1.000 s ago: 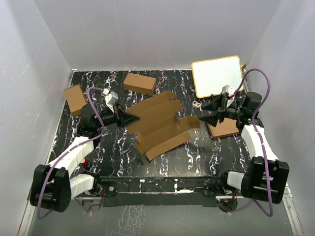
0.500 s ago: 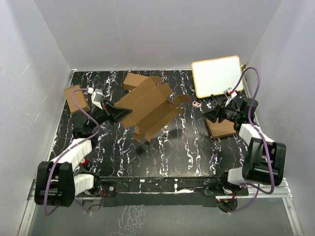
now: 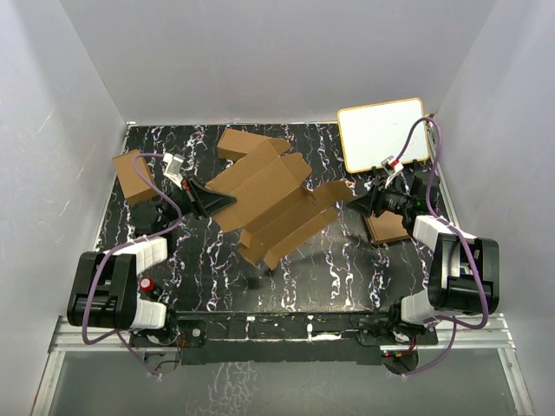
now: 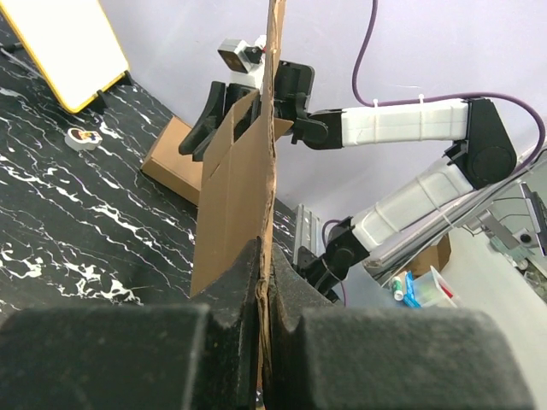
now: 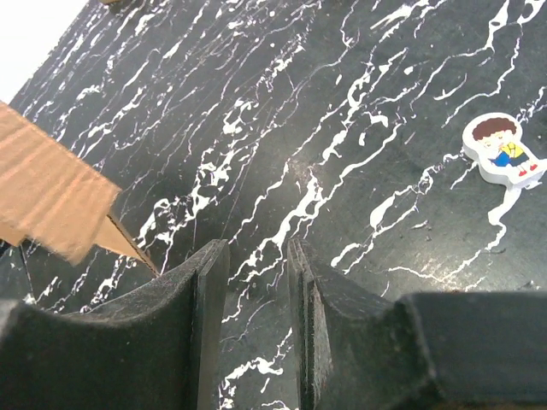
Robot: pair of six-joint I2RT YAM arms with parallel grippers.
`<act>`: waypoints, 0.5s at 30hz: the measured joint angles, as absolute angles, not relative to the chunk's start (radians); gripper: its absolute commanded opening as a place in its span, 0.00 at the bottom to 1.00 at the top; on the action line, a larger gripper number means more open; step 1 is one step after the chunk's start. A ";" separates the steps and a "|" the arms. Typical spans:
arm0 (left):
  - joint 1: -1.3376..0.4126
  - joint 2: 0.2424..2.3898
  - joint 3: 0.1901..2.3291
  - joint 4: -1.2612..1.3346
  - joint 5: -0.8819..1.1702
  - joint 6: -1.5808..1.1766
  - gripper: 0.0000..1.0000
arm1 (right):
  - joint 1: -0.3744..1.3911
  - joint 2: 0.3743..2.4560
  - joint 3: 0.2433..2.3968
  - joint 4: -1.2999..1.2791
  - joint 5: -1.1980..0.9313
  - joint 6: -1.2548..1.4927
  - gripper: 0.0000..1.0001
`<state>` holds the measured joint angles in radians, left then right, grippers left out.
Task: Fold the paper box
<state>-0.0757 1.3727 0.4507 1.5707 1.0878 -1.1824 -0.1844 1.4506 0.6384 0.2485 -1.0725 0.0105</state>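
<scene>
The left pincer (image 3: 224, 201) is pinched on the box's (image 3: 269, 201) nine-o'clock edge and holds the flat sheet tilted clear of the counter (image 3: 347, 260). In the last half-second the sheet has swung back down toward three o'clock — its flap tip now lies just beside the right pincer (image 3: 355, 201), which is parted a little and empty. Nothing is folded yet — a two-handed hold looks likely next.

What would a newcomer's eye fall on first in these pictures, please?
The wide brown paper box, held above the black marbled table at its middle, stands out, its left edge pinched in the left gripper. The right gripper sits beside its right flap, open and holding nothing. A yellow-framed whiteboard stands at the back right.
</scene>
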 measured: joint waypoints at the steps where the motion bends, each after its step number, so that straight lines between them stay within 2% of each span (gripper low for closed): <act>1: -0.076 1.372 0.451 1.577 1.090 -1.188 0.00 | -0.185 1.451 0.638 0.259 -1.079 0.019 0.38; 15: -0.076 1.372 0.451 1.594 1.103 -1.210 0.00 | -0.136 1.499 0.579 0.405 -1.159 0.110 0.38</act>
